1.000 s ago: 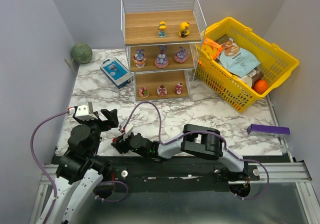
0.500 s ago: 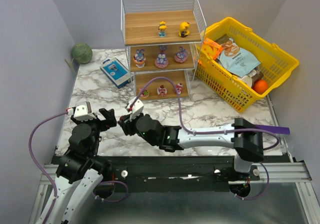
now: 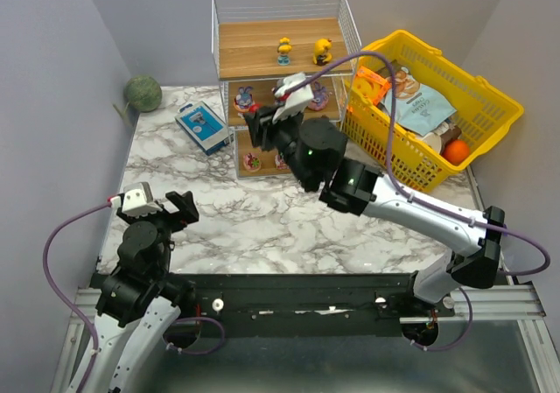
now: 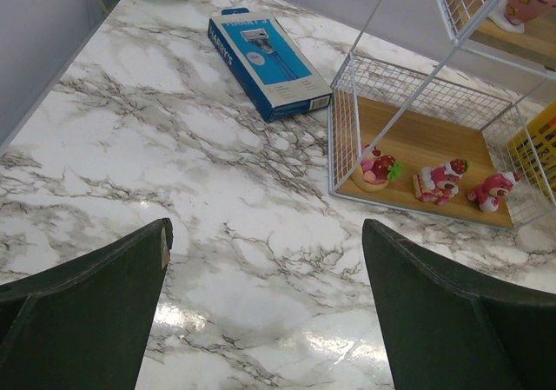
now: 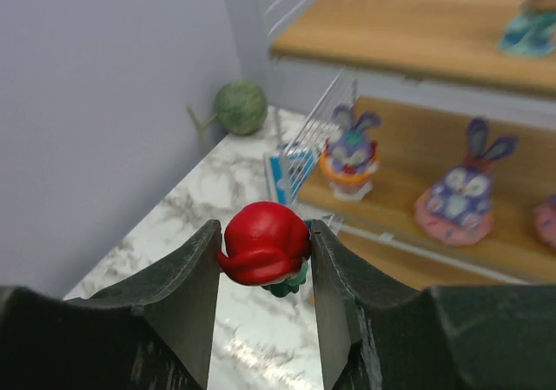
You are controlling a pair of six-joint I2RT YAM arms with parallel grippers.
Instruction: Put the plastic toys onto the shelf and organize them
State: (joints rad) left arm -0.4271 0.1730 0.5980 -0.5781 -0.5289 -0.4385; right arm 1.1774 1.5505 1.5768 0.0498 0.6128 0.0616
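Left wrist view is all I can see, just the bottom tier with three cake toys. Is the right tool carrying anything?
Observer: Yes, the right tool is shut on the red-haired toy.
Operator: Where is it?
Observer: In front of the shelf, about level with the middle tier.
Operator: What's on the top tier?
Observer: Two yellow toys, standing toward its right side.
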